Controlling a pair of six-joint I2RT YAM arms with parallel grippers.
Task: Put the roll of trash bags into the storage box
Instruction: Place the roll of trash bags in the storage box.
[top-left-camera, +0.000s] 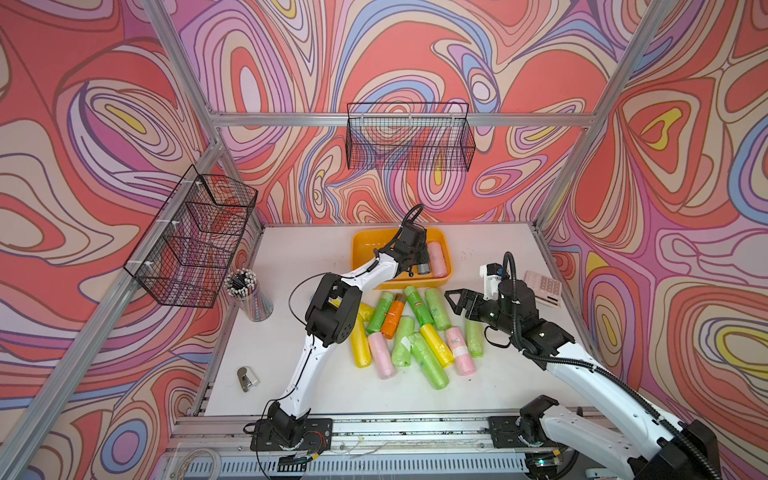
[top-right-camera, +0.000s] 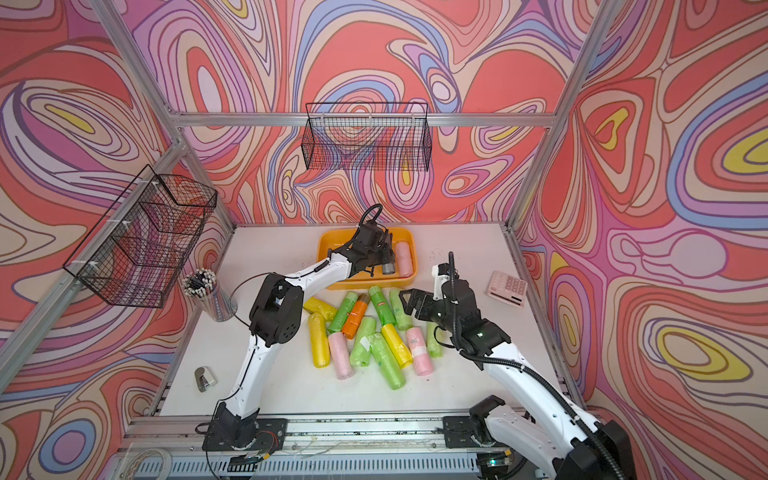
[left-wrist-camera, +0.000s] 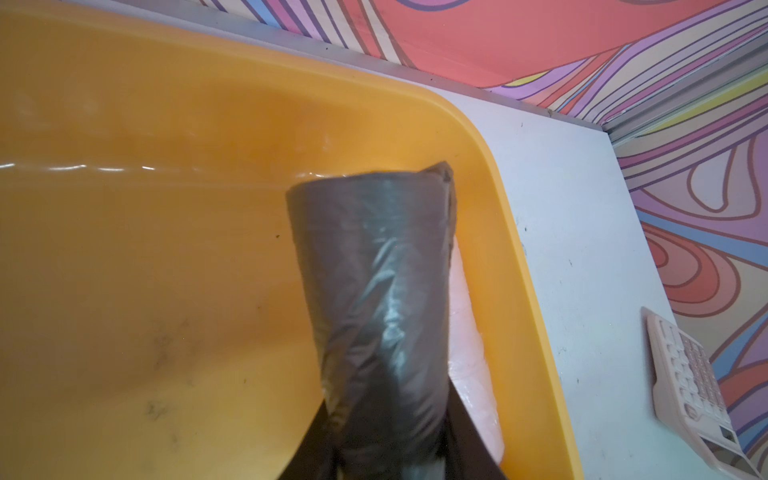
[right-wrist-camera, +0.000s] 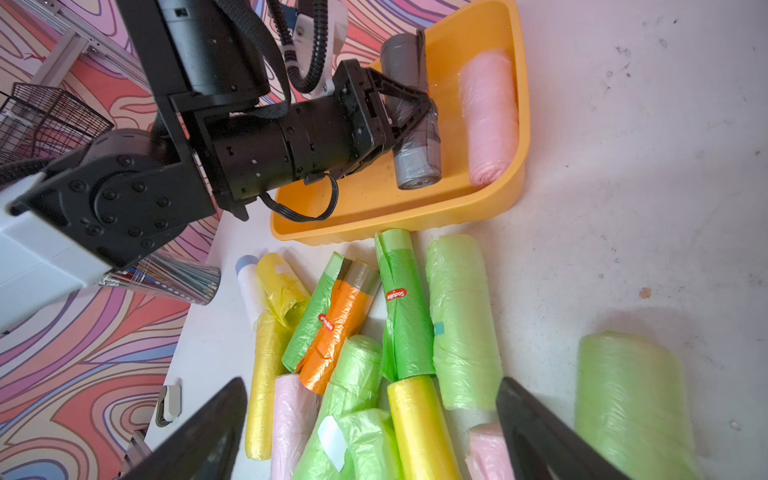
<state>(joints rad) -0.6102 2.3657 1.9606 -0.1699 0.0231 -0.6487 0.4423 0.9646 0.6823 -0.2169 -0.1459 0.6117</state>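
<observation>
Grey roll (right-wrist-camera: 417, 166), orange box (right-wrist-camera: 415, 218), wht table (right-wrist-camera: 623, 208)

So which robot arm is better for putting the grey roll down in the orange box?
Left. The left gripper is shut on the grey roll, already inside the storage box. The right gripper hangs open above the loose rolls.

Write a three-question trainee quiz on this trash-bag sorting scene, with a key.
1. True or false: the left tool is shut on the grey roll.
2. Which colour is the unheld roll in the storage box? A pink, B orange, C yellow.
3. Fill in: the right tool, near the loose rolls, is ____ (open or shut).
Key: 1 true; 2 A, the pink roll; 3 open.
</observation>
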